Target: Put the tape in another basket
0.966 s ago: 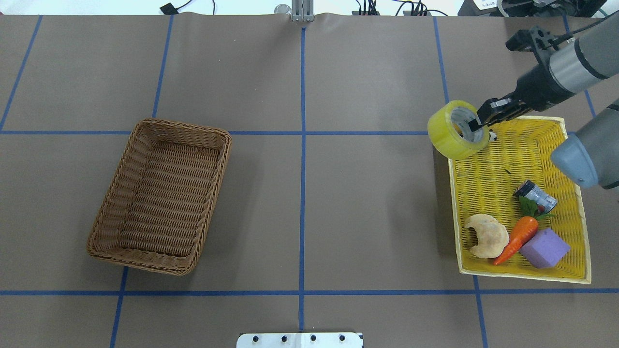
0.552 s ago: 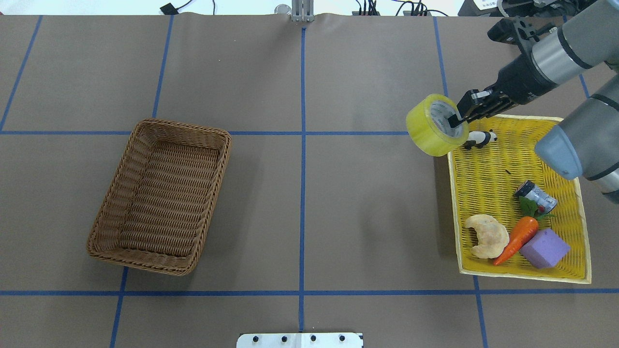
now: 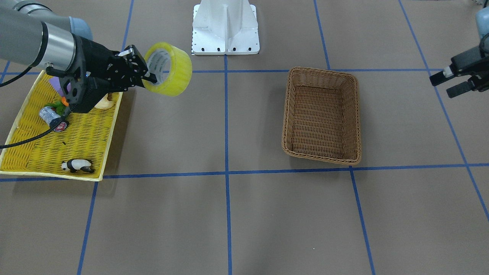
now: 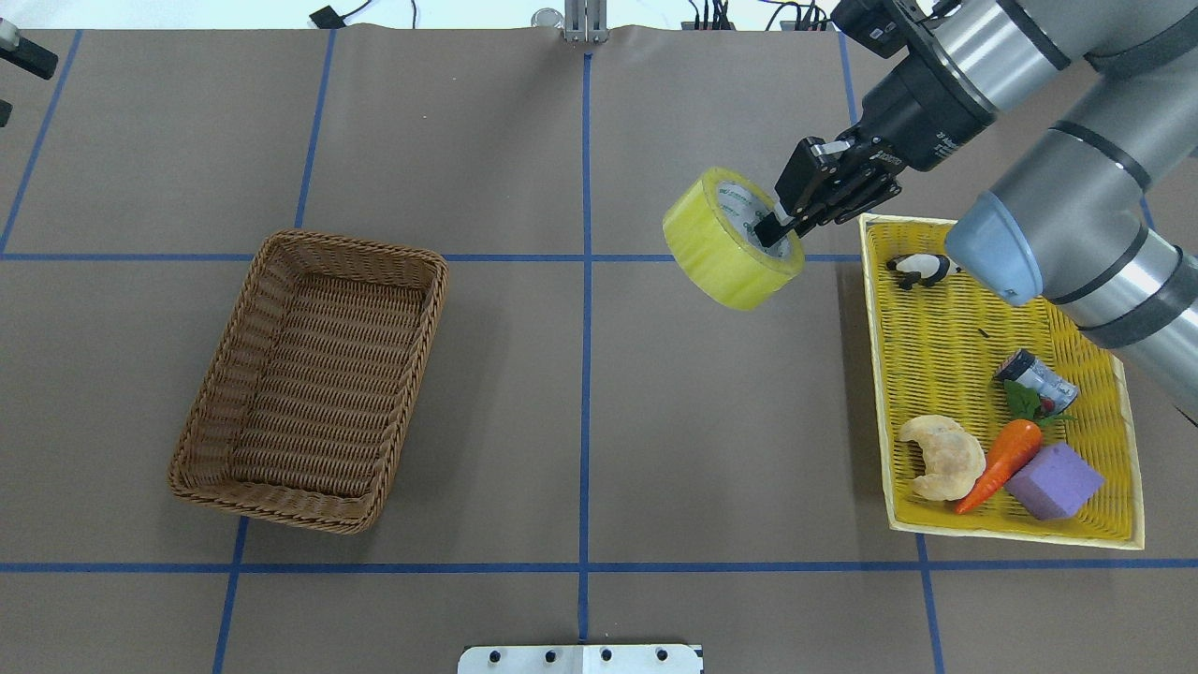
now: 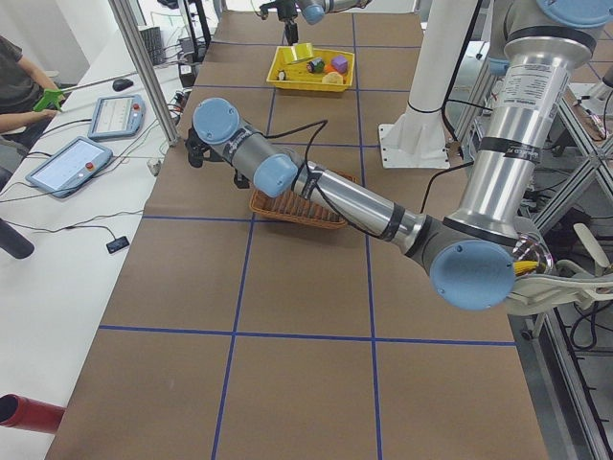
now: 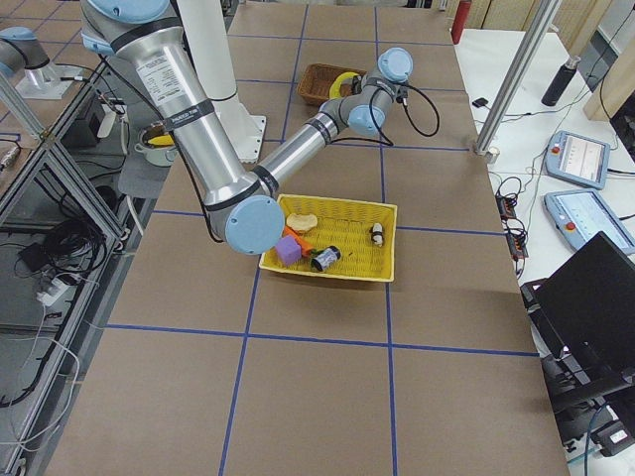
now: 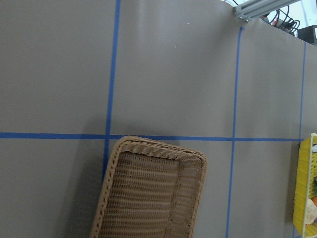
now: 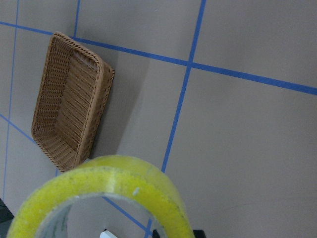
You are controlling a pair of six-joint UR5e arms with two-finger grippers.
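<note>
Wide translucent-yellow tape (image 4: 719, 270), white printed core, tilted; right pincer (image 4: 773, 230) clamps its wall; left pincer (image 3: 442, 86) spread.

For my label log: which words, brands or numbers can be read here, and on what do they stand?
Nothing can be read for certain.
Grey print inside the tape: too blurred.
White lettering on the right pincer: too small.
Label on the can: too small.

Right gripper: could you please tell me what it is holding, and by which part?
The right gripper holds the tape by its wall, one jaw inside the core.
</note>
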